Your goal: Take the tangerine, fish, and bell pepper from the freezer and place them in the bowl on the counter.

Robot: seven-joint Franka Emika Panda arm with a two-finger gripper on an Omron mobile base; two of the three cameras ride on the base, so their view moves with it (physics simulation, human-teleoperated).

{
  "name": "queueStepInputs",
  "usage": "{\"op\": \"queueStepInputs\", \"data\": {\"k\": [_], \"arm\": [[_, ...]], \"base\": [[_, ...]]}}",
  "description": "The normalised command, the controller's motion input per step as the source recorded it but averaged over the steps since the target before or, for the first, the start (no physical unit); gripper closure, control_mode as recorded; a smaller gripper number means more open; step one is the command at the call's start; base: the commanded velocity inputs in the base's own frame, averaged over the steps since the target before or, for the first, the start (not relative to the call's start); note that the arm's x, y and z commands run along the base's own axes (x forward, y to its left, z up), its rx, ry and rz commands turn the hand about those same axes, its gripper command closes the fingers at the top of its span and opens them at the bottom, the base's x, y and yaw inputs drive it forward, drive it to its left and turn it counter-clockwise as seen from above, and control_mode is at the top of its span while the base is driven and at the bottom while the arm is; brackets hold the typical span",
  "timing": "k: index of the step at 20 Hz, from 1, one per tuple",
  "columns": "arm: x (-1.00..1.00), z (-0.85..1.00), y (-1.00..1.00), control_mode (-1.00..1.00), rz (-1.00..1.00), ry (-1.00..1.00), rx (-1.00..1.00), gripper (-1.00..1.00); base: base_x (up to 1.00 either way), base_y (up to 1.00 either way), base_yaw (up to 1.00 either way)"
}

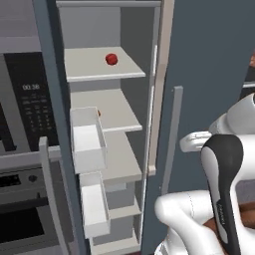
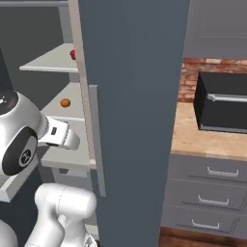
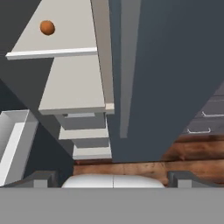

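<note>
Up at 11 o'clock, hand view: tangerine (image 3: 47,27) on freezer (image 1: 209,60) shelf | gripper (image 3: 112,179) spread wide, empty | nothing bowled yet

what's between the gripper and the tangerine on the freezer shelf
Nothing visible. The open gripper looks past bare shelf fronts; the tangerine sits alone on its pale shelf, beside the freezer door.

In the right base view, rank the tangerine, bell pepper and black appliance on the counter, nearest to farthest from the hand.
From the open hand:
1. tangerine, on the shelf just above it.
2. bell pepper, one shelf higher, partly behind the freezer door.
3. black appliance, far right on the counter, beyond that door.
</note>
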Motion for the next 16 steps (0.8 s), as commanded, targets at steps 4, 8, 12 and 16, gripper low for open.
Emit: {"op": "queueStepInputs", "data": {"k": [4,8,12,16], "arm": [[0.00,0.00,0.00,1.00,0.00,0.00,0.00,-1.00],[0.00,0.00,0.00,1.00,0.00,0.00,0.00,-1.00],[0.00,0.00,0.00,1.00,0.00,0.00,0.00,-1.00],[0.00,0.00,0.00,1.00,0.00,0.00,0.00,-1.00]], "base": [[0.22,0.26,0.00],[0.26,0.32,0.00],[0.26,0.45,0.01],[0.32,0.43,0.02]]}}
